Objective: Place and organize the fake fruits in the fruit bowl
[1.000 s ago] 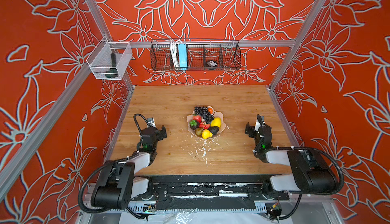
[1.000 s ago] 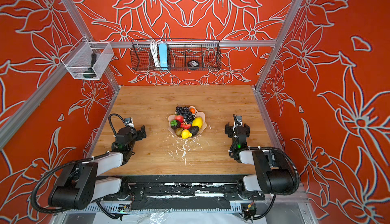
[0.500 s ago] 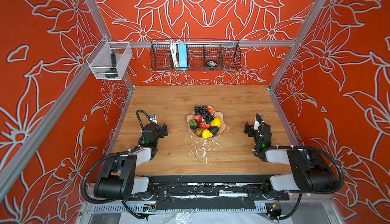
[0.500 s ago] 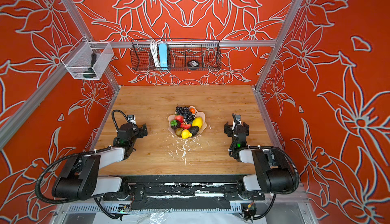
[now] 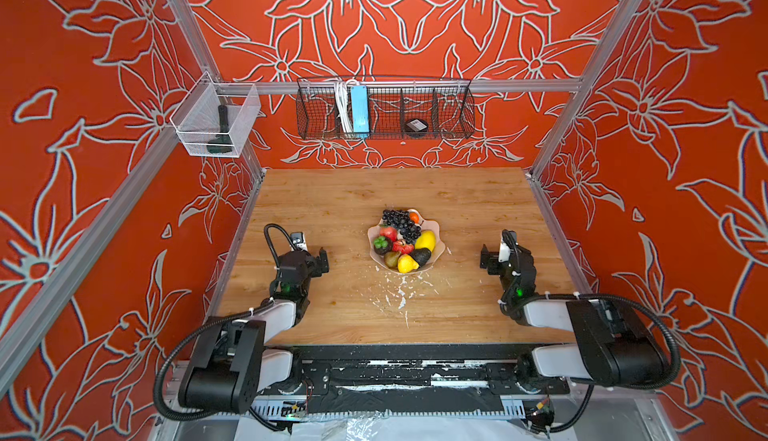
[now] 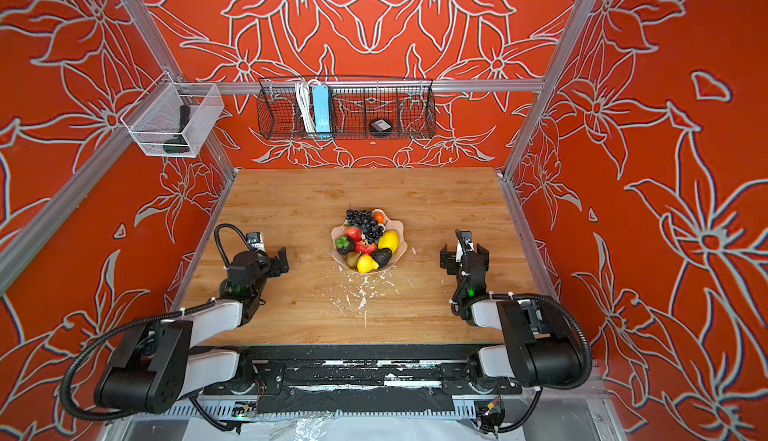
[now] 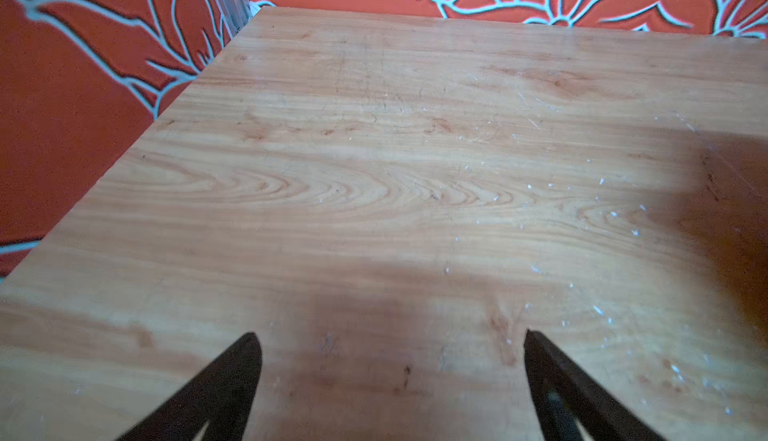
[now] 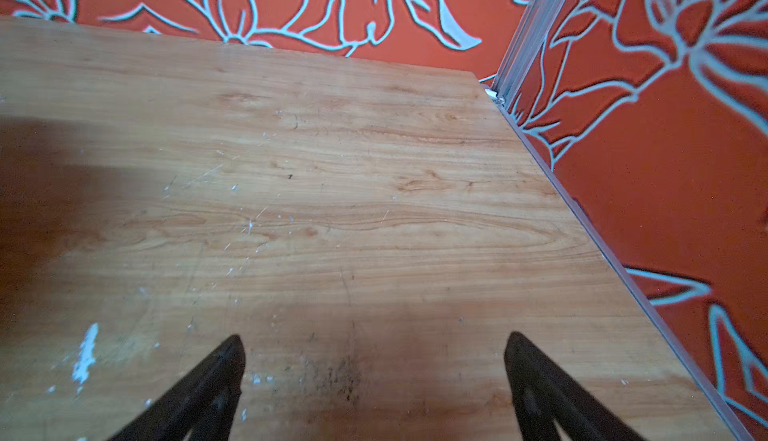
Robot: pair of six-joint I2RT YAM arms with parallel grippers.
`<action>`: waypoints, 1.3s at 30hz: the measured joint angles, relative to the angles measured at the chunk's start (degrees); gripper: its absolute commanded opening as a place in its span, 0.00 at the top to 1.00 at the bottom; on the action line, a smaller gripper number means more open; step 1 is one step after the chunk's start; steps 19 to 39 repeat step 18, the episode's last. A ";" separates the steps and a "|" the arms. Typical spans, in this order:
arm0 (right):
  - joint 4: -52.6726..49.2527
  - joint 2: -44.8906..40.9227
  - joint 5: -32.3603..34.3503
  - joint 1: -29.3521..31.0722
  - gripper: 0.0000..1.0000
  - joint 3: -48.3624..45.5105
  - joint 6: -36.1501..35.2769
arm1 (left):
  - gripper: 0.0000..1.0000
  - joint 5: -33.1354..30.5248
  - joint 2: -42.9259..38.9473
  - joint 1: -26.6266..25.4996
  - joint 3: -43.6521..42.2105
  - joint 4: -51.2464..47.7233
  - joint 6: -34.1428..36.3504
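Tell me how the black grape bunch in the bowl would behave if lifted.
The grape bunch looks like many small clustered beads, so it would probably flex or dangle, not lift stiffly. It seems to lean on the orange, which may get nudged.

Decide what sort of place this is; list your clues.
Likely a robot test booth: a left arm and right arm at a wooden table, enclosed by orange patterned panels on metal framing.
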 measured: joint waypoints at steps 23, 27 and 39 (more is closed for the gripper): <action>-3.54 2.67 2.80 -0.13 0.03 4.72 0.70 | 0.01 -0.50 6.45 0.02 7.26 -3.04 0.31; -3.54 2.67 2.80 -0.13 0.03 4.72 0.70 | 0.01 -0.50 6.45 0.02 7.26 -3.04 0.31; -3.54 2.67 2.80 -0.13 0.03 4.72 0.70 | 0.01 -0.50 6.45 0.02 7.26 -3.04 0.31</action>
